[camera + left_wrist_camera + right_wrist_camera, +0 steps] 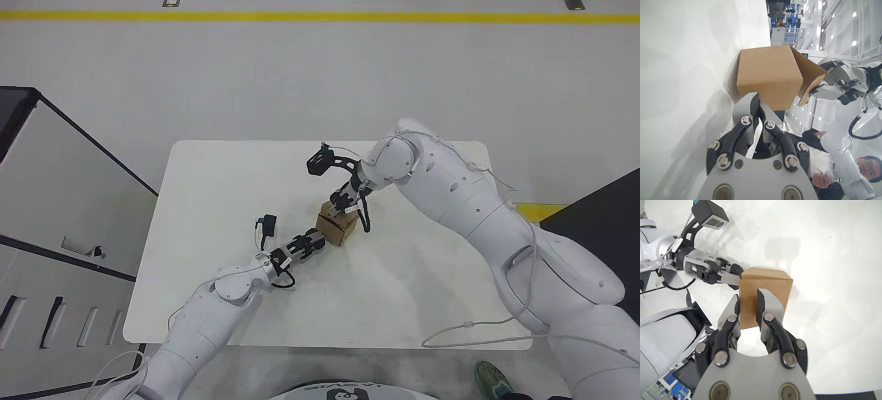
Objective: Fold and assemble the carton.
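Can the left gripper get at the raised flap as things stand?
Probably not directly: the left gripper sits shut against the carton, the flap stands off the top edge beyond, and the right gripper stands open at it.

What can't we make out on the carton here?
- Inside of the brown cardboard carton: top view, too small, right gripper overhangs it.
- Its underside flaps: all views, pressed against the white table.
- Whether the left gripper pinches cardboard or just presses: left wrist view, its tips cover the contact.
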Robot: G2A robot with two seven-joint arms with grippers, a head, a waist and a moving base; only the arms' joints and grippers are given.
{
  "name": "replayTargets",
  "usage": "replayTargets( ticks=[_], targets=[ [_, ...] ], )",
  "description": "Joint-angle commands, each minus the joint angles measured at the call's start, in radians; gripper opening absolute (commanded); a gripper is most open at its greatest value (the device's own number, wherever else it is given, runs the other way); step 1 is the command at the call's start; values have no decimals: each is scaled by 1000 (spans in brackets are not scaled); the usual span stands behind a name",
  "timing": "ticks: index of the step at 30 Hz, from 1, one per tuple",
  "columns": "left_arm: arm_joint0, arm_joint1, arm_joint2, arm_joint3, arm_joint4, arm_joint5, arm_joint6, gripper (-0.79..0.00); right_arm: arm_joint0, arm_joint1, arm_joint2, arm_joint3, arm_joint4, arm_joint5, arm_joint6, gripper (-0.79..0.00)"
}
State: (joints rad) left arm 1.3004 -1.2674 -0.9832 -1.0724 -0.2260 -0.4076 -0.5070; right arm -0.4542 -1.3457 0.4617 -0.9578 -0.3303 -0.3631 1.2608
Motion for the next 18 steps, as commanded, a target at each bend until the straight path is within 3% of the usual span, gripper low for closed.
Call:
replayTargets(
  ticks=[1, 7, 18],
  targets=[
    [0, 0, 0, 0, 0, 0, 0, -785, 1, -3, -1, -1, -5, 4, 3, -650],
    [0, 0, 0, 0, 0, 0, 0, -785, 5, -11, -5, 1, -23, 12, 9, -711],
    [0, 0, 0, 0, 0, 0, 0, -785, 9, -24, -8, 7, -45, 18, 15, -711]
  ],
)
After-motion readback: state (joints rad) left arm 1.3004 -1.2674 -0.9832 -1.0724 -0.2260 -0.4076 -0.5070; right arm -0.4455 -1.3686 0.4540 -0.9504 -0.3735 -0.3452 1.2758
